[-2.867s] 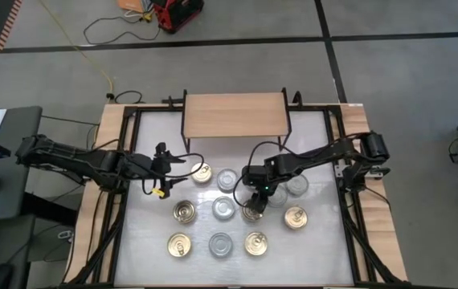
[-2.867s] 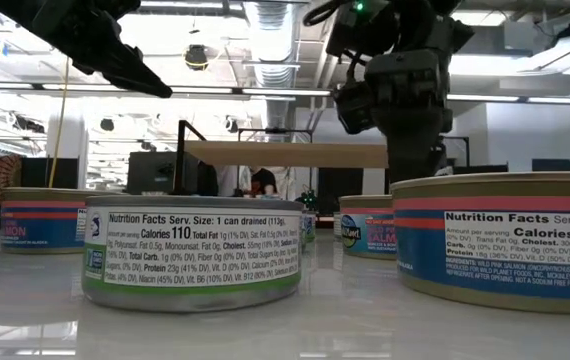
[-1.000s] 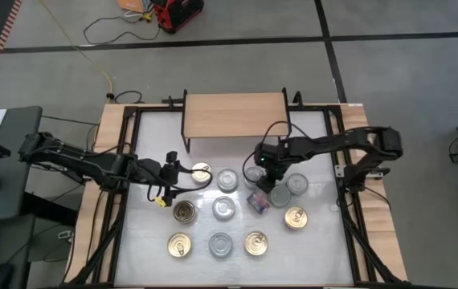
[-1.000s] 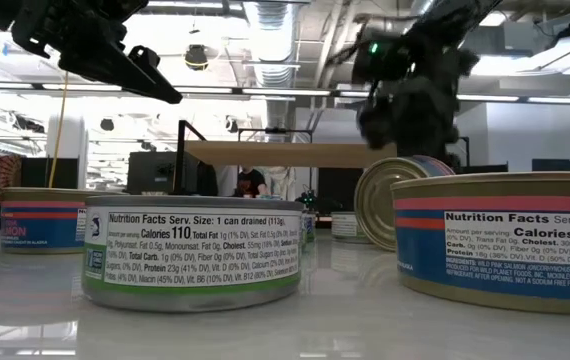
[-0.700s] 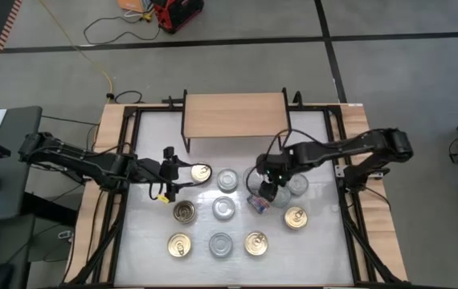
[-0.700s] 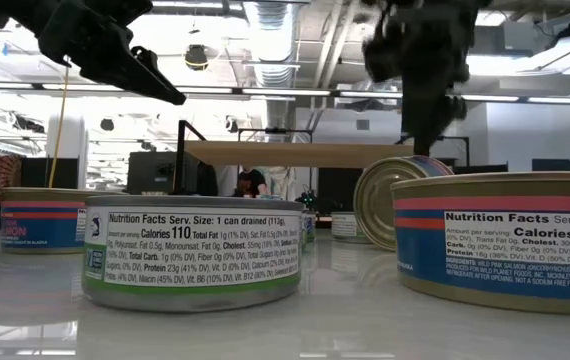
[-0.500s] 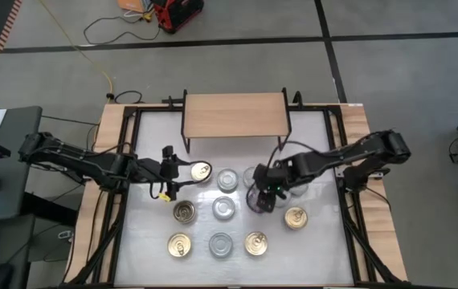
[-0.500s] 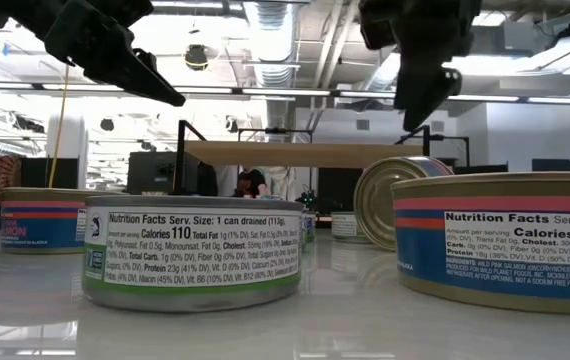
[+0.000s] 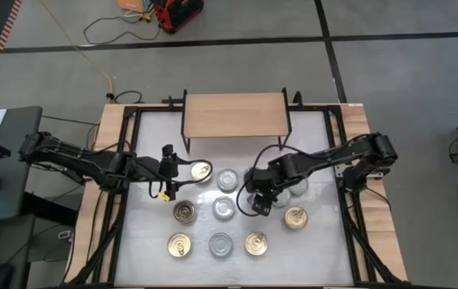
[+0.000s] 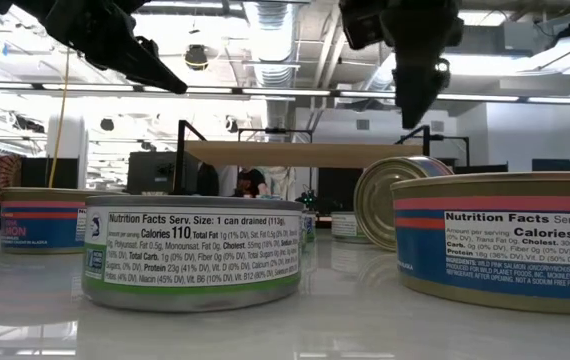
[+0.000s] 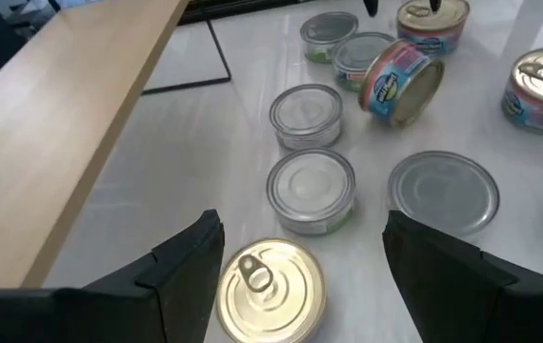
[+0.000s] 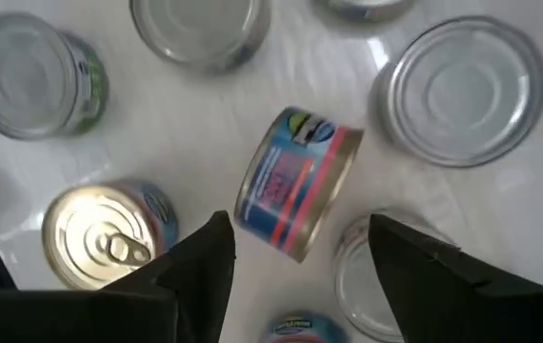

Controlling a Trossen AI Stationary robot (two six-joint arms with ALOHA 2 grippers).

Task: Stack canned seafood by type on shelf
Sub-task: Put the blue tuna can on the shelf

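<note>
Several round tins sit on the white table (image 9: 317, 241), gold-topped and silver-topped. One blue-and-pink labelled tin (image 12: 295, 181) is tipped up on its rim (image 10: 400, 200), gold top facing sideways. My right gripper (image 12: 298, 229) hovers open above this tin (image 9: 259, 201), its fingers standing to either side without touching it. My left gripper (image 11: 300, 229) is open and raised (image 9: 169, 172), just short of an upright gold-topped tin (image 11: 270, 286) (image 9: 201, 170). The light-wood shelf (image 9: 233, 114) stands on black legs at the far edge with no tins on its board.
Upright silver tins (image 9: 226, 178) (image 9: 223, 208) stand between the two grippers, and another (image 9: 297, 185) stands close to the tipped tin. Gold tins (image 9: 184, 211) (image 9: 295, 217) and a near row (image 9: 220, 244) fill the middle. A wooden frame (image 9: 112, 201) borders the table.
My right gripper has risen almost straight up, and now hangs over the tipped tin. The tin has tipped from upright onto its rim. The left gripper has hardly moved.
</note>
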